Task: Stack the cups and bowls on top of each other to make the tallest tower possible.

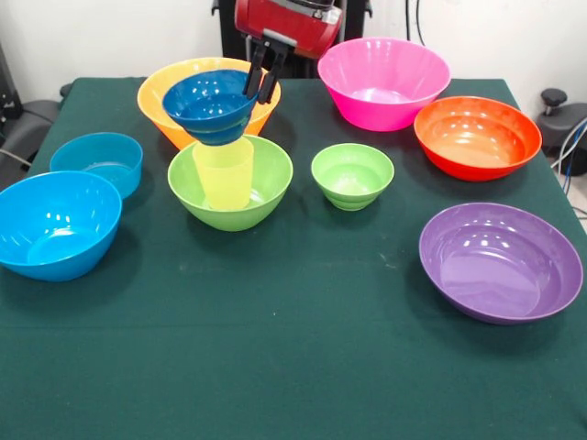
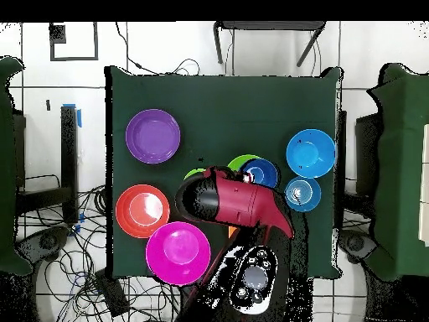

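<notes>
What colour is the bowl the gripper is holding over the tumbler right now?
Dark blue: the glossy round plastic bowl pinched by the gripper, clearest in the front view.

1. Yellow cup [image 1: 224, 172]: upright inside green bowl [image 1: 266, 188].
2. Dark blue bowl [image 1: 211, 105]: tilted atop the cup.
3. Other bowls, including purple bowl [image 1: 500, 261]: apart, upright.

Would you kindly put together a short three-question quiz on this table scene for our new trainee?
1. True or false: the yellow tumbler stands inside the large lime-green bowl.
2. What does the claw grip? A) pink bowl B) dark blue bowl C) purple bowl
3. Fill in: the dark blue bowl sits tilted atop the ____.

Key: 1 true; 2 B, at the bowl's rim; 3 yellow tumbler.
</notes>
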Available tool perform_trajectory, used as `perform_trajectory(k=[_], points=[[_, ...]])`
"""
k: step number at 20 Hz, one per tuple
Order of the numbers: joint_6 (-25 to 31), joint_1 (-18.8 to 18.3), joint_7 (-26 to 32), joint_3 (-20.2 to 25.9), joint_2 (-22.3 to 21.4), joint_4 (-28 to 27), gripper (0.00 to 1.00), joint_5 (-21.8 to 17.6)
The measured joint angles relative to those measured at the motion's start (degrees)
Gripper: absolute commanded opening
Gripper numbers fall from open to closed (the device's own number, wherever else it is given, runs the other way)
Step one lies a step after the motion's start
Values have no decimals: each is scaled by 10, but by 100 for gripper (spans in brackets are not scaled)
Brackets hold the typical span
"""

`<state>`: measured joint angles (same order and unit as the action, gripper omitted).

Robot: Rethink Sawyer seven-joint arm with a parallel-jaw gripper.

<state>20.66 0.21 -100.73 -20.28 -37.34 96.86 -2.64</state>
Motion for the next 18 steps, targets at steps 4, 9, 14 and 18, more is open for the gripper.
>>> perform_trajectory(k=[4,9,14,18], points=[[-7,1,0,-3,9,1,0,0],[-22,1,0,-5,22,1,0,0],[-43,1,0,-5,37,2,0,0],[-53,1,0,-5,51,3,0,0]])
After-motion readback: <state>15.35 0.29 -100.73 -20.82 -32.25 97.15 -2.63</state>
